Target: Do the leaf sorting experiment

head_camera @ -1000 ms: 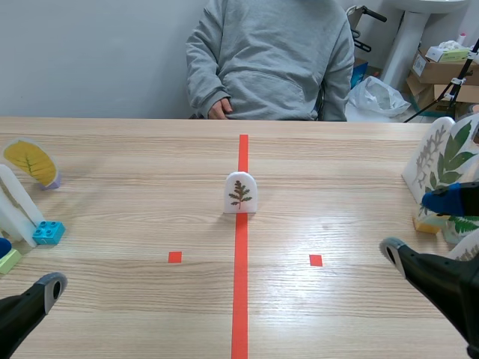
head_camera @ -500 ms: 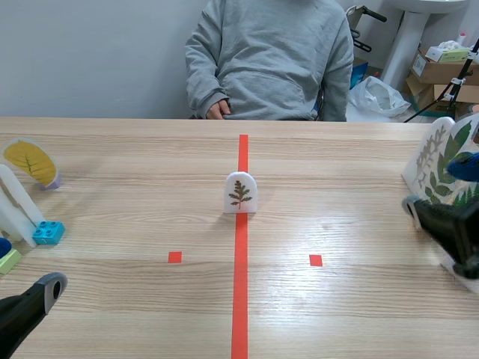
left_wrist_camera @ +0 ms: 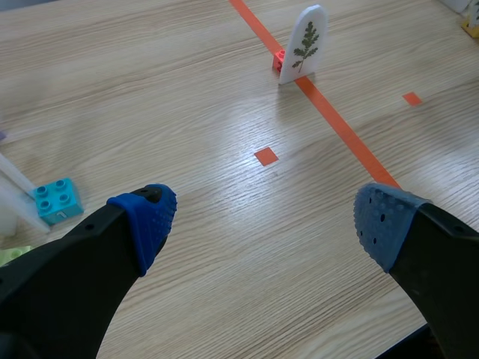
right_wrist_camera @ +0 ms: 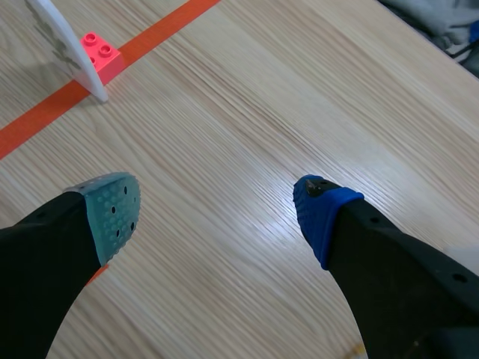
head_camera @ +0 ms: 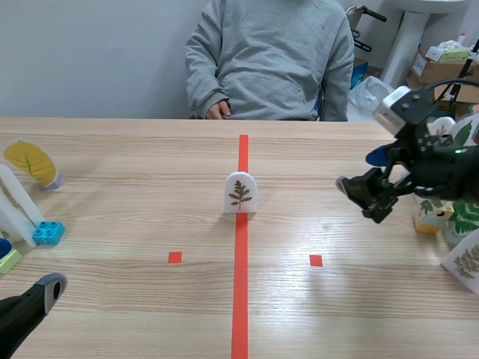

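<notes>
Two black grippers are pictured with their fingers spread wide, each framing only the bare wood of the table. The left gripper is kept low at the near left corner, its blue pads well apart. The right gripper is held above the tabletop on the right side, between the red tape line and a cluster of leaf cards; one of its pads is grey-green and the other blue. The brown-leaf card, small, white and arch-topped, is stood upright on the tape line at the middle of the table, well apart from both grippers. A red toy brick is set just behind it. At the table's left edge a yellow-leaf card is seen, and nearer the robot a light-blue toy brick is placed beside a tilted white card. Across the table a person in a grey sweatshirt is seated, one hand rested at the far edge.
</notes>
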Action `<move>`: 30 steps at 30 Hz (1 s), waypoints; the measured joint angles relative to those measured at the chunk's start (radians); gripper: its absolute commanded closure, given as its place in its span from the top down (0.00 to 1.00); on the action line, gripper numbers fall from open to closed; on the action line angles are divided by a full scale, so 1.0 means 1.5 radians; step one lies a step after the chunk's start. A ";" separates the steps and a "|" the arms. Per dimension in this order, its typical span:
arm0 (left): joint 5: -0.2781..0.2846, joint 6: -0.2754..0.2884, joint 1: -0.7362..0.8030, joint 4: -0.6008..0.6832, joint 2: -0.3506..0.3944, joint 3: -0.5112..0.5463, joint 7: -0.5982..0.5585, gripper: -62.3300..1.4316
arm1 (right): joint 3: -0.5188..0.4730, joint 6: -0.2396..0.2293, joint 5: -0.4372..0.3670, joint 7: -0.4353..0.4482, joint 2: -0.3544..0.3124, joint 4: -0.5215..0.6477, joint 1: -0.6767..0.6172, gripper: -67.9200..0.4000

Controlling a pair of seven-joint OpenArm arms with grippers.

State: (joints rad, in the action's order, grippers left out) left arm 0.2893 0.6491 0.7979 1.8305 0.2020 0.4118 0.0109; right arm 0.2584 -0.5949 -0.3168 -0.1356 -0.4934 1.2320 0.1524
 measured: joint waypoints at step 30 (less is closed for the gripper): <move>0.000 0.000 0.000 0.000 0.000 0.000 0.004 0.83 | 0.234 0.038 0.167 0.143 0.270 -0.422 0.264 0.63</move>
State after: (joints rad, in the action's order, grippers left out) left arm 0.2893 0.6487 0.7979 1.8305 0.2020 0.4118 0.0174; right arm 0.6102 -0.5377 -0.0669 0.0792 -0.0879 0.5983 0.5480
